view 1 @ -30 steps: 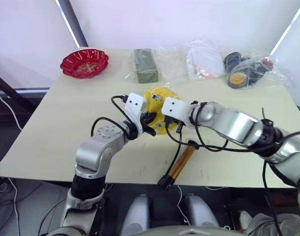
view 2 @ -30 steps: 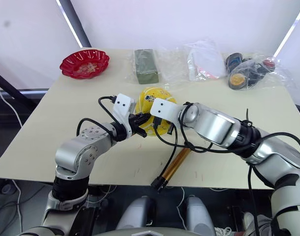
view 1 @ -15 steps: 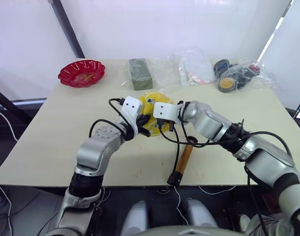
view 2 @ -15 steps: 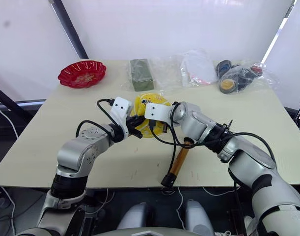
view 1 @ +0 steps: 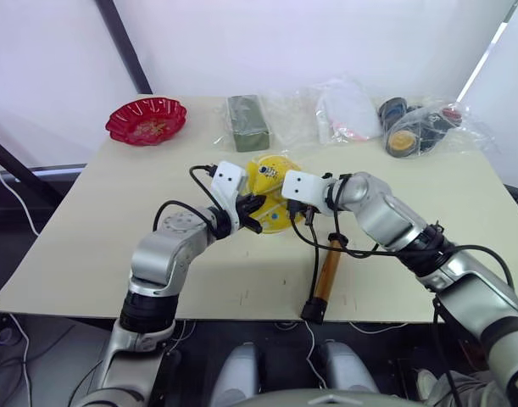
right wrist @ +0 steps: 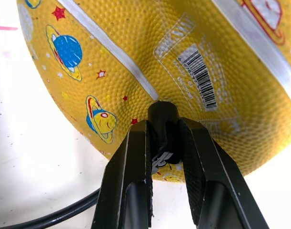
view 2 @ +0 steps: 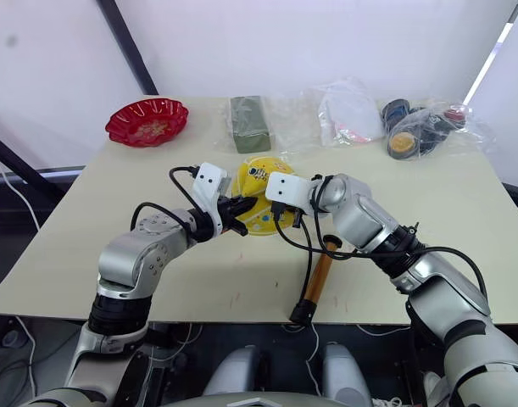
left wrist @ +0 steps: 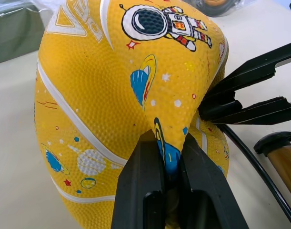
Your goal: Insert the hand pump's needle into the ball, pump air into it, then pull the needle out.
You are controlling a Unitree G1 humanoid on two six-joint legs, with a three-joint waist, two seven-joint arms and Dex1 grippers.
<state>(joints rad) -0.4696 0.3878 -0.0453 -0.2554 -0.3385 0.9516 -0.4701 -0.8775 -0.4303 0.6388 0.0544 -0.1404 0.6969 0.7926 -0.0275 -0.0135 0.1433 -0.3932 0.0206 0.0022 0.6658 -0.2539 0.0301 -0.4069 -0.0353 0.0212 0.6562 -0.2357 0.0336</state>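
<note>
Ball (view 1: 271,200) mid-worktop (view 1: 89,220), soft; left hand (left wrist: 168,162) clamped on a fold of it. Right hand (right wrist: 165,145) clamped on needle (right wrist: 163,119) fitting at the skin. I judge a slipping fold could bend the needle; pump (view 1: 326,273) lies loose.

On the beige tabletop (view 1: 89,229): one yellow astronaut-print ball (view 1: 272,181), one gold-bronze cylinder hand pump (view 1: 326,270), one red scalloped bowl (view 1: 146,120), one dark green block (view 1: 247,122), two clear plastic bags (view 1: 348,110) of items.
</note>
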